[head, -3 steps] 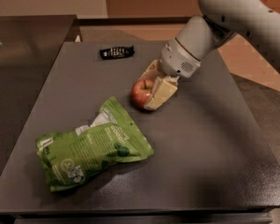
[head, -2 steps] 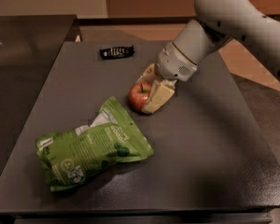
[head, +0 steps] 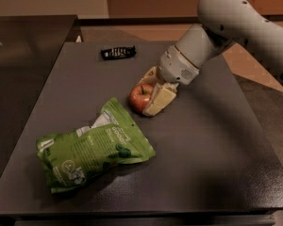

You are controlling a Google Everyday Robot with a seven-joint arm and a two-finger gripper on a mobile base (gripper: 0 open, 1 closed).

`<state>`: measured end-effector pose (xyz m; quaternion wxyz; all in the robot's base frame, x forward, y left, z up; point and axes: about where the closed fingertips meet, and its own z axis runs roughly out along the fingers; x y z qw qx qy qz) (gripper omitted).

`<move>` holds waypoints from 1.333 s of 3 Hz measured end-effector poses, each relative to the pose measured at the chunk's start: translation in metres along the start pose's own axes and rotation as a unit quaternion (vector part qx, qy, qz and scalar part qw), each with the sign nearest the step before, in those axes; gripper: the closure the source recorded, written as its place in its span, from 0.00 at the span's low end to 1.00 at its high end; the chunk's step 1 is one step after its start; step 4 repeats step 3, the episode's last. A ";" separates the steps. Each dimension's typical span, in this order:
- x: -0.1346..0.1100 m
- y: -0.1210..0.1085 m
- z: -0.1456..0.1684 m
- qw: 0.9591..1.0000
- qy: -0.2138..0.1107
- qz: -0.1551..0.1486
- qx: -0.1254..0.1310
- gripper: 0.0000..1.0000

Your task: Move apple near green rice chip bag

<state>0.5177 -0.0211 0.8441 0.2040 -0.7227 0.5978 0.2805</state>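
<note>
The green rice chip bag [head: 92,147] lies flat on the near left part of the dark desk [head: 207,149], its long side running from near left up toward the middle. It carries white print, white patches and dark green graphics, but no word or brand on it can be made out. A small black snack bar lies at the far edge of the desk, well apart from the bag; any marking on it is too small to tell.

The apple [head: 140,97], red with a yellowish patch, sits near the middle of the desk, just beyond the bag's far right corner and apart from it. The end effector [head: 145,95] reaches down from the pale arm [head: 226,22] at the right and releases the apple, one cream finger [head: 160,99] on its right near side and the other behind it.

Compared with a second ago, the apple and the end effector have shifted slightly left and nearer, toward the bag, probably only a little. The bag and the black snack bar lie where they did.
</note>
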 end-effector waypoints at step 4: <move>-0.002 -0.001 0.003 1.000 -0.001 -0.001 -0.001 0.00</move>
